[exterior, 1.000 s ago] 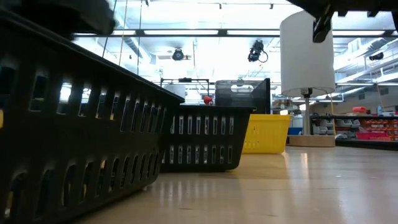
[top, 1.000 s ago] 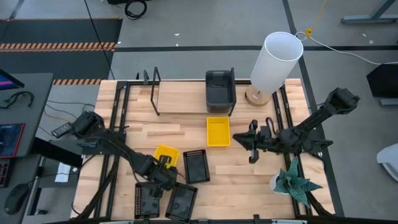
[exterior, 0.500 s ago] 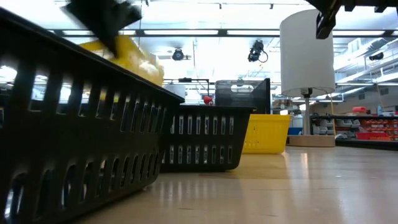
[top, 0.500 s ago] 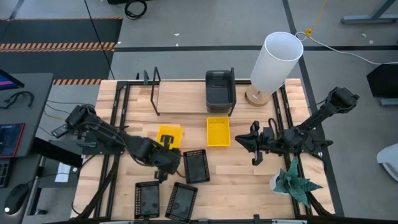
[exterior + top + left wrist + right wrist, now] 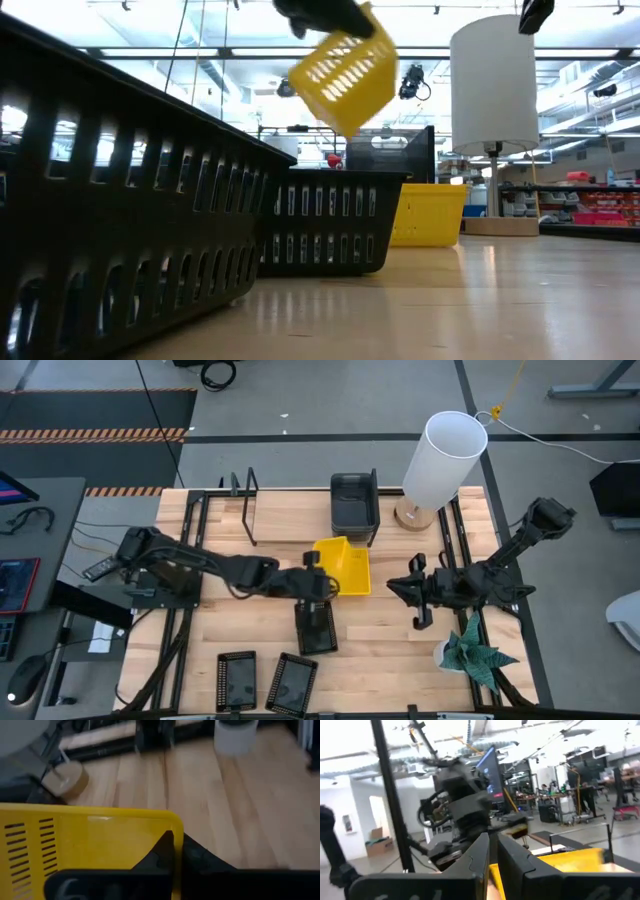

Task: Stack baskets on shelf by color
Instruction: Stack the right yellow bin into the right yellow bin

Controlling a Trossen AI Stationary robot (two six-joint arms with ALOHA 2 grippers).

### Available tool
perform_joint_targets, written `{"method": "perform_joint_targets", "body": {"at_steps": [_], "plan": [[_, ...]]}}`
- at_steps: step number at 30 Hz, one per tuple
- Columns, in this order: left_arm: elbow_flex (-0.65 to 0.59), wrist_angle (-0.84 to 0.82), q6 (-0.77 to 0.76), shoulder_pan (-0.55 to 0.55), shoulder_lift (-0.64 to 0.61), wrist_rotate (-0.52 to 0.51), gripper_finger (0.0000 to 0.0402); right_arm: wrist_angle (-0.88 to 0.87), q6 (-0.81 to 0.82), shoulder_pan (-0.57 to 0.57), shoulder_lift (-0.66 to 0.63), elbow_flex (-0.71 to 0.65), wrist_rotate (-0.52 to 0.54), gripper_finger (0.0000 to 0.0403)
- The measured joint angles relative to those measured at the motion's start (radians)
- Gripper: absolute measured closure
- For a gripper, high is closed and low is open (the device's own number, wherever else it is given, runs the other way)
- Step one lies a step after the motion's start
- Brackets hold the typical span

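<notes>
Carrying a tilted, bright yellow perforated plastic basket [image 5: 333, 550] clamped by its rim, the left tool [image 5: 313, 567] is shown just beside the yellow basket resting on the bench [image 5: 352, 575], its apparent stacking target; the right tool [image 5: 415, 592], fingers nearly together and empty, waits farther right.

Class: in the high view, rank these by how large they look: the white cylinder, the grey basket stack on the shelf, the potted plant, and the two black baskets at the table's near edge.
1. White cylinder
2. Grey basket stack
3. Potted plant
4. The two black baskets look alike, so they tie.
</notes>
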Motion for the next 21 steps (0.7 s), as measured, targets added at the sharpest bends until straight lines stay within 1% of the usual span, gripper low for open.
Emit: {"method": "perform_joint_targets", "body": {"at_steps": [7,11,16,21], "plan": [[-0.001,0.214,-0.009,0.069,0.113,0.109,0.0393,0.001,-0.030,0.042,0.001,0.000,0.009,0.0363],[-0.001,0.298,0.005,0.079,0.174,0.115,0.0393,0.007,-0.036,0.054,0.000,0.000,0.011,0.0363],[-0.001,0.325,0.039,0.083,0.236,0.098,0.0393,0.009,-0.042,0.054,-0.001,0.000,0.011,0.0363],[-0.001,0.281,0.044,0.094,0.272,0.072,0.0392,0.009,-0.066,0.054,-0.001,0.000,0.011,0.0363]]}}
